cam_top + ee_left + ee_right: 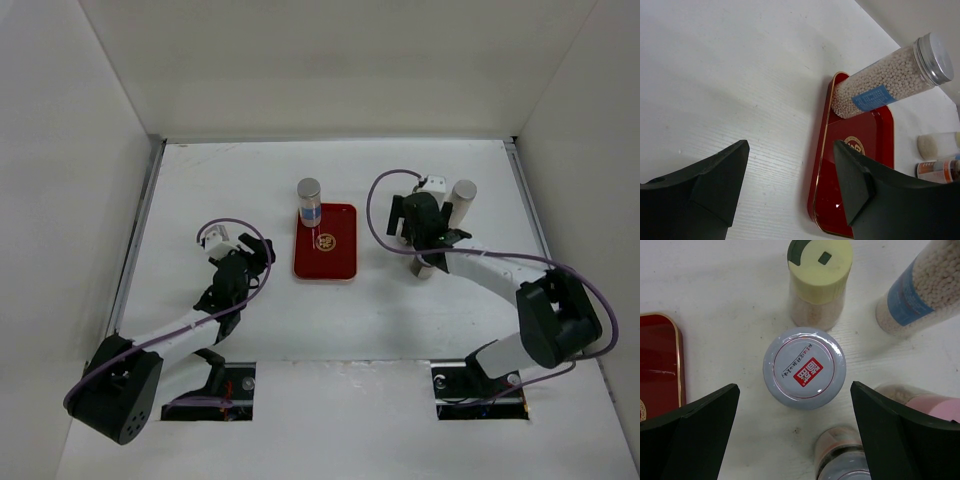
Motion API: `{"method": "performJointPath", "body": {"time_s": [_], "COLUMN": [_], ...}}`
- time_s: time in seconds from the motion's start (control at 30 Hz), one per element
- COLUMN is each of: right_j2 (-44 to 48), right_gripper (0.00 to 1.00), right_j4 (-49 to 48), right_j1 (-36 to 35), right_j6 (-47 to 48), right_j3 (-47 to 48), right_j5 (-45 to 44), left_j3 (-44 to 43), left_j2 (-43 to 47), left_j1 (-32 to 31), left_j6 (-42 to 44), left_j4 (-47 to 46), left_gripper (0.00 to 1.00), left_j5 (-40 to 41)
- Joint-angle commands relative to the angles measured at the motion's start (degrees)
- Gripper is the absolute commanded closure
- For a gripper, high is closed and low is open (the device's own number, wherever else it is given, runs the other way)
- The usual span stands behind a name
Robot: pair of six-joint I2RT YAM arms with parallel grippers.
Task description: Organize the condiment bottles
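Right gripper [794,389]: jaws wide apart. I have it hanging over the pale-lidded jar [804,367], a gap on each side, touching nothing.
Left gripper [790,150]: jaws apart too, with only bare table [730,75] between them, just left of the red tray [860,150].
On the tray: one grey-capped bottle [890,80] with a blue-banded label stands upright at the tray's far left corner, full of small white beads.
Right of the tray: a second grey-capped bottle [463,192] stands upright on the table, beyond the jar.
Yellow: the yellow-capped bottle [820,280] stands upright just beyond the jar, not touching it.
Pink: the pink-capped bottle [932,405] sits just beside my right finger, partly hidden by it.
Lower edge: another small bottle [842,455] is cut off by the frame, and I cannot tell its cap colour.
Grouping: all the off-tray bottles stand near each other under the right wrist.
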State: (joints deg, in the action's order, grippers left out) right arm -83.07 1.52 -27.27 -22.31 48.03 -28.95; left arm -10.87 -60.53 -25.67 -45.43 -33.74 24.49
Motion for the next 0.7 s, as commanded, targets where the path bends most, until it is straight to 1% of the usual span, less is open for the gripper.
{"method": "performJointPath", "body": {"time_s": [0.0, 0.1, 0.23, 0.3, 0.37, 0.43, 0.57, 0.67], "right_j2": [-2.4, -4.9, -7.1, -7.8, -7.6, -5.7, -0.7, -0.3], "right_gripper": [0.0, 0.01, 0.07, 0.15, 0.26, 0.35, 0.39, 0.4], "right_j4": [-3.0, -3.4, -5.8, -7.0, -7.8, -8.6, -10.0, -9.3], "right_j1": [1.2, 1.9, 2.6, 2.8, 2.8, 2.4, 0.5, -2.7], "right_j6": [-0.5, -0.1, 0.6, 1.1, 1.5, 1.6, 2.6, 2.2], "right_j3": [2.9, 4.2, 5.1, 5.6, 5.8, 5.8, 6.0, 8.4], "right_j5": [0.8, 0.2, -0.6, -0.6, -0.7, -0.7, -0.6, 0.8], "left_j3": [-0.1, -0.1, -0.1, -0.3, -0.1, 0.0, -0.3, -0.2], "left_j2": [-0.1, 0.2, -0.3, -0.6, 0.1, -0.1, -0.5, -0.6], "left_j1": [-0.3, -0.3, -0.4, -0.4, -0.4, -0.4, -0.4, -0.3], "left_j6": [-0.2, -0.3, -0.3, -0.3, -0.3, -0.3, -0.3, -0.4], "left_j4": [-2.5, -2.5, -2.6, -2.7, -2.7, -2.7, -2.7, -2.7], "left_gripper": [0.33, 0.33, 0.33, 0.33, 0.33, 0.33, 0.33, 0.33], "left_j5": [-0.1, -0.6, -0.4, -0.8, -0.8, -0.5, -1.0, -0.5]}}
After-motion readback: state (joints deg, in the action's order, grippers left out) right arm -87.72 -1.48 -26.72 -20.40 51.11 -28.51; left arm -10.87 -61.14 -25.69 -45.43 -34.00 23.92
